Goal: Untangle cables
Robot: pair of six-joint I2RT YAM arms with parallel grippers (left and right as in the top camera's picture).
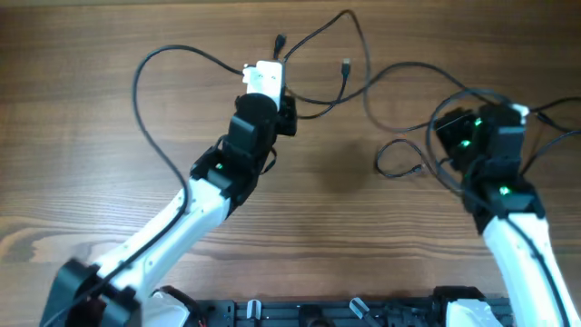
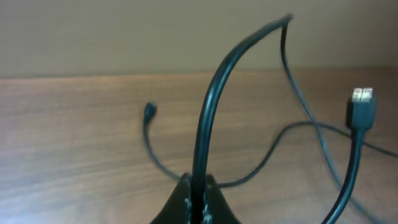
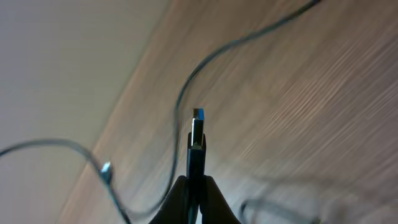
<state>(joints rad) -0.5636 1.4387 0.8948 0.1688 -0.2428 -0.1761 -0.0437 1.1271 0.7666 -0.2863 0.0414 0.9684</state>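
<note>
Cables [image 2: 208, 106] clamped inside left gripper [image 2: 198, 188] and right gripper [image 3: 196, 182]

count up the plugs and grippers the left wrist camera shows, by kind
silver-tipped plug: 1
small black plug: 1
left gripper, shut on a cable: 1
total: 3

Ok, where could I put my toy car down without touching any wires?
Two bare spots on the table: in front, between the left arm and right arm, and the far left, outside the loop. The back, from the middle to the right, is crowded with cables.
</note>
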